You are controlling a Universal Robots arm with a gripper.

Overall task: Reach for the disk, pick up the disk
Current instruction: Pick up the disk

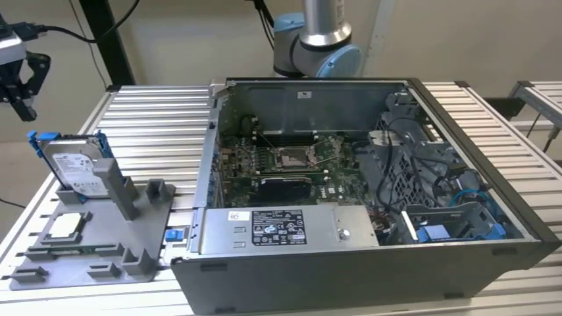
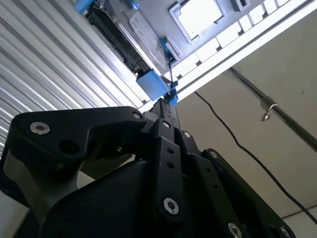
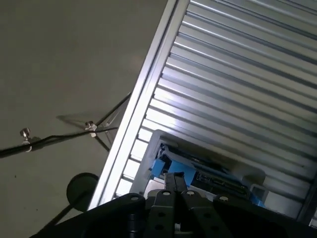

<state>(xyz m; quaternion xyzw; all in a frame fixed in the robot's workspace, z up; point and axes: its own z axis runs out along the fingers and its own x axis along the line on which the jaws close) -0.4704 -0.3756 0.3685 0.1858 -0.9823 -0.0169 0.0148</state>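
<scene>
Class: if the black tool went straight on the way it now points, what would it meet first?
Probably the bright blue plastic bracket framing the silver-grey rectangular hard drive, straight ahead of the tool; depth is unclear.

The disk [image 1: 77, 168] is silver-grey with a white printed label and a bright blue frame. The gripper [image 1: 20, 99] is matt black. The counter [image 1: 158, 118] is pale silver, striped by parallel ribs. The holder [image 1: 105, 257] is plain mid-grey. The computer case [image 1: 351, 283] is dark grey, its board [image 1: 263, 164] green. The long box [image 1: 281, 227] is grey with a black-and-white sticker. The arm joint [image 1: 320, 49] is silver and light blue
</scene>
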